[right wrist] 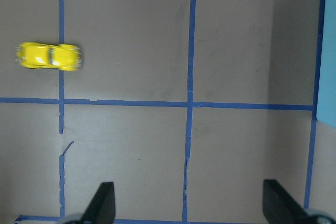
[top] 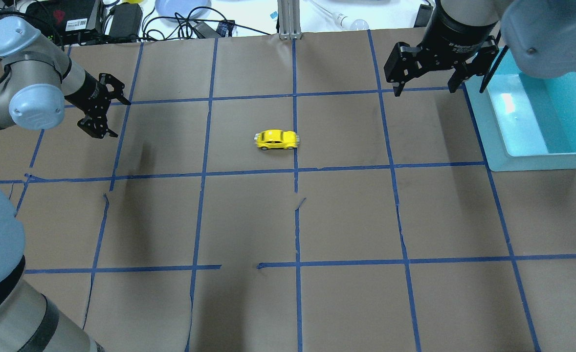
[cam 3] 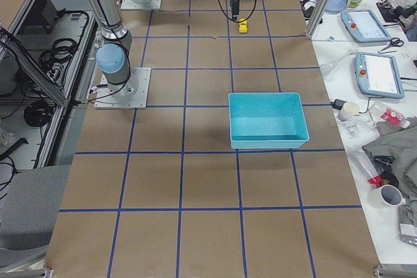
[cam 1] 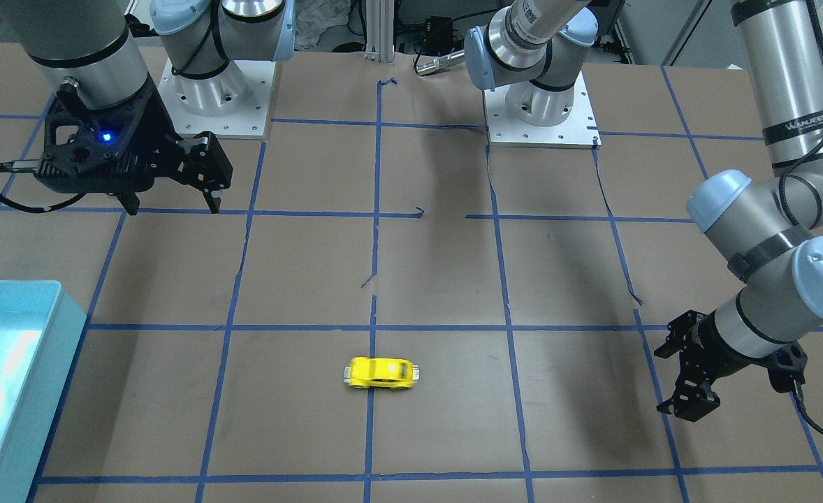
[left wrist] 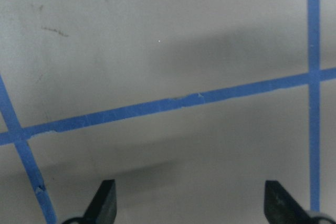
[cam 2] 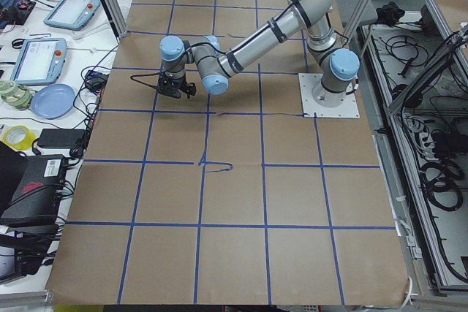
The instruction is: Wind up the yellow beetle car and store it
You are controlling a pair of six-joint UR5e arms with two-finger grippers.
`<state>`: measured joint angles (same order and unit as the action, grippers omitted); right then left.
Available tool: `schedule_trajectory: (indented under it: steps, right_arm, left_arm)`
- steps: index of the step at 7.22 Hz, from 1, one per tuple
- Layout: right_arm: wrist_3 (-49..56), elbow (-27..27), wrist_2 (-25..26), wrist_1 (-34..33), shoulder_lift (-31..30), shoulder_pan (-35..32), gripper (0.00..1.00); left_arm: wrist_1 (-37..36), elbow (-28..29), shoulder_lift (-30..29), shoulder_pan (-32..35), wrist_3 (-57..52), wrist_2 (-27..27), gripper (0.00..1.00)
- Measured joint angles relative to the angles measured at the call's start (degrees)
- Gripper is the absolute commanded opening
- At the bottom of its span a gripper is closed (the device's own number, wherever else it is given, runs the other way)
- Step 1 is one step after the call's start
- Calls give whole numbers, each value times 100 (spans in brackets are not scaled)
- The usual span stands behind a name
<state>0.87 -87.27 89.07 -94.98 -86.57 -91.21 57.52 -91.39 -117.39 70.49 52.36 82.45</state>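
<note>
A: Facing view: the yellow beetle car (cam 1: 381, 373) is sitting on its wheels mid-worktop (cam 1: 453, 279). The left pincer (cam 1: 670, 377) and right pincer (cam 1: 174, 202) are hanging wide open, empty, well apart from it.

B: Overhead: I'd be straddling its narrow sides squarely.

A: Right wrist: it's showing greyish windows, pale bumpers.

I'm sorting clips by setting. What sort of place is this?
Probably a robotics lab: two grey jointed robot arms bolted onto a brown paper-covered table gridded in blue tape, with blue-framed teach pendants beside it.
</note>
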Motion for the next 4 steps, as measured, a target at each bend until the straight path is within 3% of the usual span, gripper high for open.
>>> schedule_trajectory:
  steps: [4]
  right_arm:
    - [-19, 0, 3, 3, 2, 5, 100]
  left_arm:
    - [2112, 1189, 816, 694, -2144, 718, 100]
